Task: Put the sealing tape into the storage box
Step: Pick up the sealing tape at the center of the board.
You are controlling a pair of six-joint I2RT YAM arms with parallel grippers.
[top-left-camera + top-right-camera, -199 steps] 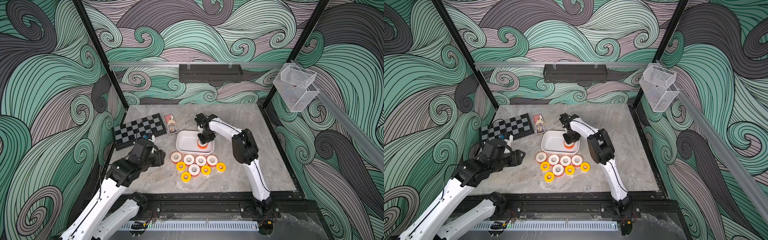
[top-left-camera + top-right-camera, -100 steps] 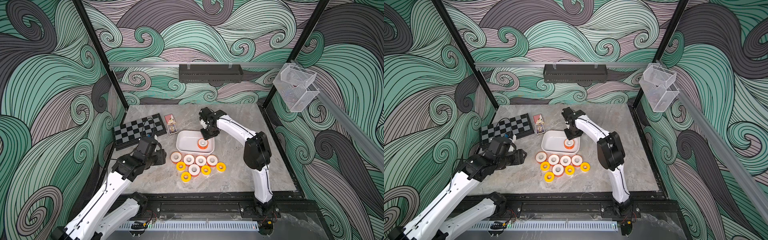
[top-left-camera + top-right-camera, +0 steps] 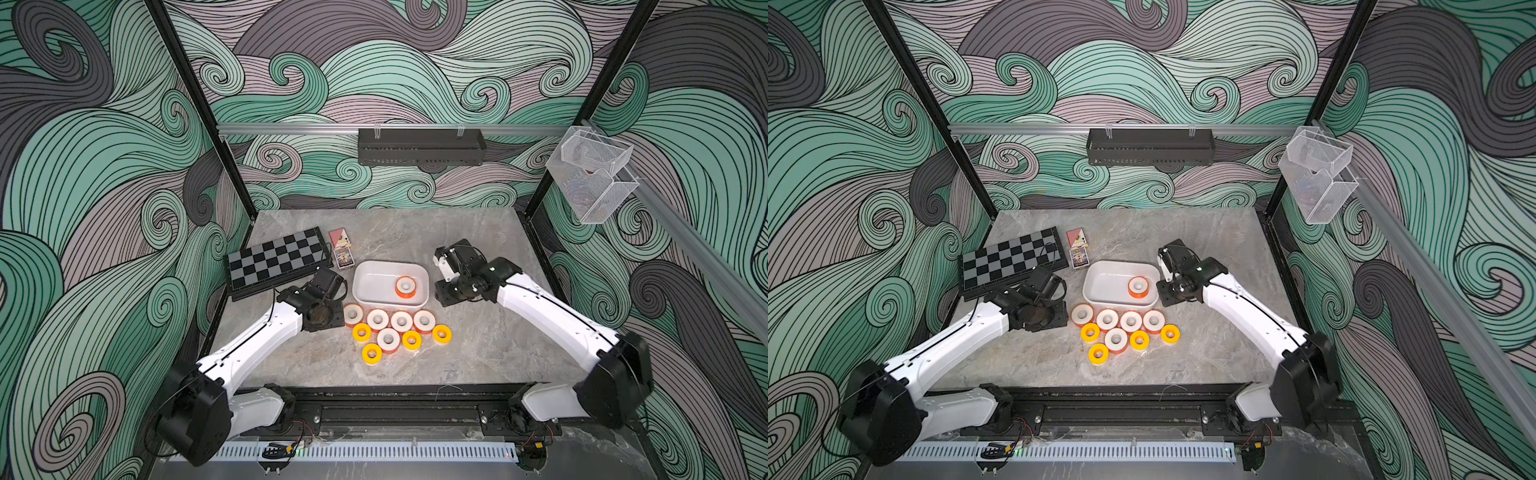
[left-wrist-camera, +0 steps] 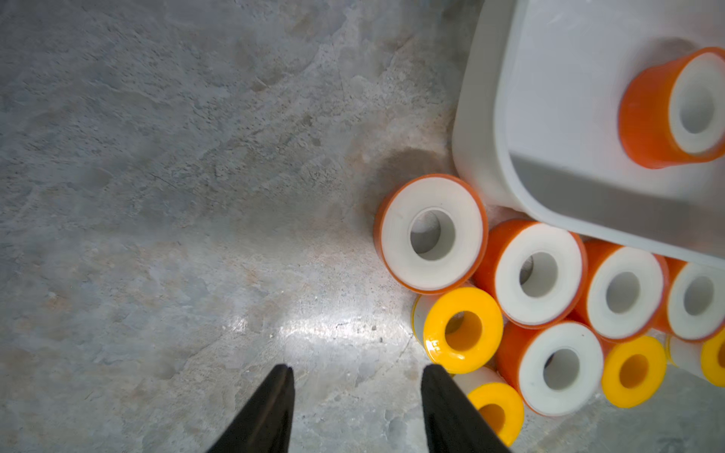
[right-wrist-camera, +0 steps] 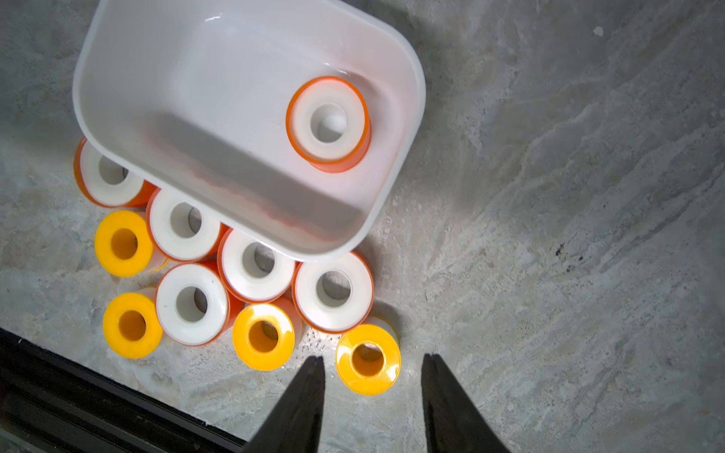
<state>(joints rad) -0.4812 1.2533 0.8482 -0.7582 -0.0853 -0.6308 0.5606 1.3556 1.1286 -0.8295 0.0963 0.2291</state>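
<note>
Note: one white-faced, orange-sided roll of sealing tape point(image 3: 405, 286) lies flat in the right end of the storage box point(image 3: 374, 282), at the centre of both top views. Nine more rolls point(image 3: 388, 338) cluster on the table point(image 3: 478, 357) just below the box. My left tool point(image 4: 357, 368) hangs open and empty left of the cluster. The right tool point(image 5: 370, 357) is open and empty, right of the box.
</note>
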